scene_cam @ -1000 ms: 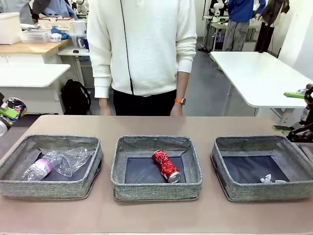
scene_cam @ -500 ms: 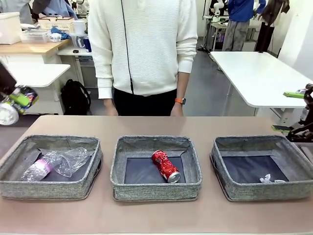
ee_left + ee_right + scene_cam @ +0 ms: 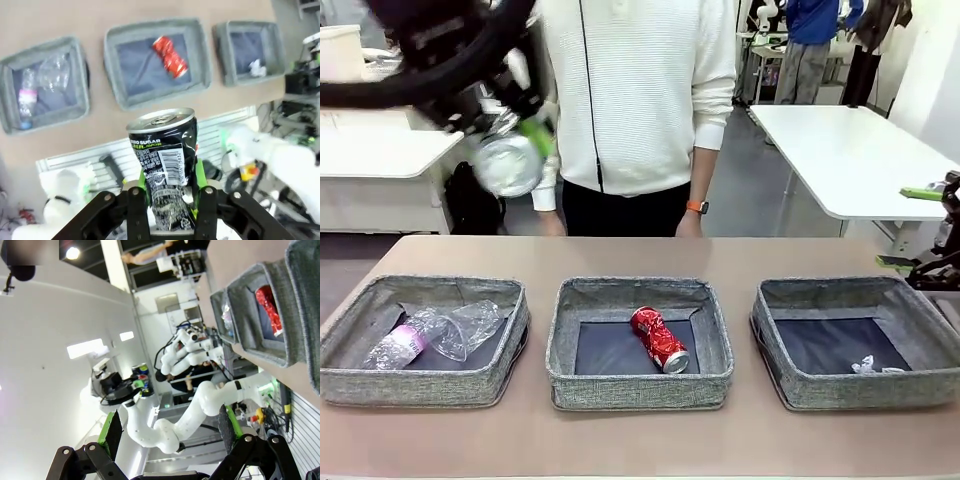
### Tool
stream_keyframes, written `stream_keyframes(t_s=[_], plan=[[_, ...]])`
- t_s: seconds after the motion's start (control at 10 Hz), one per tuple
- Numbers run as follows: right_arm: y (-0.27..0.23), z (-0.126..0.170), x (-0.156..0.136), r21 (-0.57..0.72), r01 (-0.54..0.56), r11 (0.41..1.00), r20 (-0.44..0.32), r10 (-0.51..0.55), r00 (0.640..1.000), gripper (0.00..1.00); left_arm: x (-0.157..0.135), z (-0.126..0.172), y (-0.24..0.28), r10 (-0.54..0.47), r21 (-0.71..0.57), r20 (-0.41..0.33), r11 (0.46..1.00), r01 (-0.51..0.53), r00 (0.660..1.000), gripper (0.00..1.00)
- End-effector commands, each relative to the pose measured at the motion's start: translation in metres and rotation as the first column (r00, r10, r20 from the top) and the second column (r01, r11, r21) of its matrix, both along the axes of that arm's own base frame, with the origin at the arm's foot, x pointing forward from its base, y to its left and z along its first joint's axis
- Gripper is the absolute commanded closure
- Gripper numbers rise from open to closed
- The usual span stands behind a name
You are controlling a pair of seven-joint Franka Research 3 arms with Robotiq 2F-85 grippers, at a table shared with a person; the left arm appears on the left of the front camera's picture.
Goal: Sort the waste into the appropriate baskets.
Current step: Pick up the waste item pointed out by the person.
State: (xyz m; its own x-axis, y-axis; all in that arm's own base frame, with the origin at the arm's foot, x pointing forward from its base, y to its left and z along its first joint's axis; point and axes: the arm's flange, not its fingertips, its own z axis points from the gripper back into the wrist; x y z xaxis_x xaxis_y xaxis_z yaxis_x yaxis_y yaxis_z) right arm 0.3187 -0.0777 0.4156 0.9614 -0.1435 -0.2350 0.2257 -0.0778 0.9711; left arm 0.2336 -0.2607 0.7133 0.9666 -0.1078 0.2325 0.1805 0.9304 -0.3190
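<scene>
In the upper left of the front view, our left gripper grasps the dark drink can high above the table. We should bring it down over the middle basket, in the centre of the frame, where the red drink can lies, and release it low. Our right gripper is released and holds nothing. The dark can is blurred in the front view, and its upper part is hidden by the gripper
</scene>
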Motion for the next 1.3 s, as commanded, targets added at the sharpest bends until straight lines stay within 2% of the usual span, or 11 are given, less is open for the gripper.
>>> stream_keyframes(t_s=[0.0,0.1,0.4,0.6,0.7,0.8,1.2], plan=[[0.001,0.005,0.001,0.009,0.009,1.0,-0.017,-0.009,1.0,0.0,0.008,0.016,-0.028,-0.001,-0.005,0.041,1.0,0.001,0.999,0.62],[0.001,0.005,0.001,0.009,0.009,1.0,-0.017,-0.009,1.0,0.0,0.007,0.027,-0.046,-0.009,-0.001,0.068,1.0,0.009,0.998,0.62],[0.001,0.005,0.001,0.009,0.009,1.0,-0.017,-0.009,1.0,0.0,0.016,0.056,-0.079,-0.043,0.007,0.025,0.999,0.043,0.999,0.62],[0.001,0.005,0.001,0.009,0.009,1.0,-0.017,-0.009,1.0,0.0,0.02,0.07,-0.086,-0.047,-0.053,-0.002,0.997,0.047,0.999,0.62],[0.001,0.005,0.001,0.009,0.009,1.0,-0.017,-0.009,1.0,0.0,0.022,0.07,-0.081,-0.049,-0.075,-0.021,0.996,0.047,0.999,0.62],[0.001,0.005,0.001,0.009,0.009,1.0,-0.017,-0.009,1.0,0.0,0.021,0.059,-0.082,-0.064,-0.036,0.021,0.997,0.065,0.998,0.62],[0.001,0.005,0.001,0.009,0.009,1.0,-0.017,-0.009,1.0,0.0,0.021,0.059,-0.082,-0.064,-0.036,0.021,0.997,0.065,0.998,0.62]])
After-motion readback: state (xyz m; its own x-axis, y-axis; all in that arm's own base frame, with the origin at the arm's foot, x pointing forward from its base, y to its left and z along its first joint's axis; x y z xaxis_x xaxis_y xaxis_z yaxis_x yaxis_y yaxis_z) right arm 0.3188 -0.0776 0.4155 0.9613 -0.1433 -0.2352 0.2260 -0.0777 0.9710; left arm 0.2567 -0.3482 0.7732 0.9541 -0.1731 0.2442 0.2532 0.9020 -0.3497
